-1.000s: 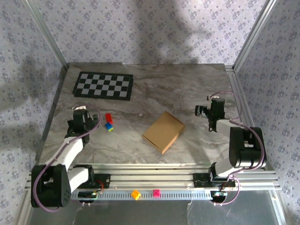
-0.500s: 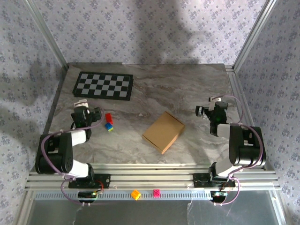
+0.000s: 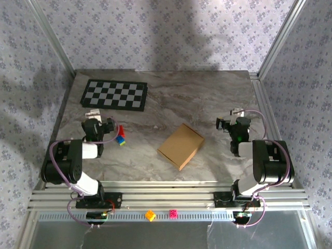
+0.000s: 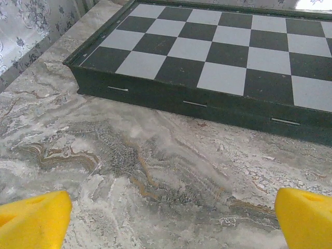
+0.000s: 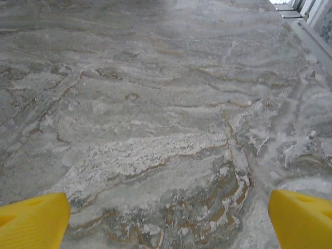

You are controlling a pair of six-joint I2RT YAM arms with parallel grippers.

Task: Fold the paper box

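The paper box [image 3: 180, 146] lies flat on the marbled table [image 3: 202, 98], a little toward the near edge and roughly midway between the two arms. It appears as a closed tan rectangle, turned at an angle to the table's edges, with one corner toward the near rail. Nothing rests on it and nothing touches it.

The right gripper [image 3: 232, 122] sits well to the right of the box, low over the table, apart from it. In the right wrist view its yellow fingers [image 5: 32, 222] stand at the two lower corners, spread wide, with bare marble between them and nothing held.

The left gripper [image 3: 98, 121] sits well to the left of the box, reaching out over the table away from its base. In the left wrist view its yellow fingers [image 4: 34, 220] are likewise spread wide with nothing between them but table. It faces the checkerboard mat [image 3: 114, 94], whose dark near edge crosses the view ahead.

Just right of the left gripper lie a small red block [image 3: 120, 129] and a blue-and-green block [image 3: 121, 140], close together. An orange block [image 3: 150, 215] and a pink block [image 3: 173, 213] sit on the front rail [image 3: 207, 199]. Patterned wallpaper [image 3: 171, 36] lines the enclosure.
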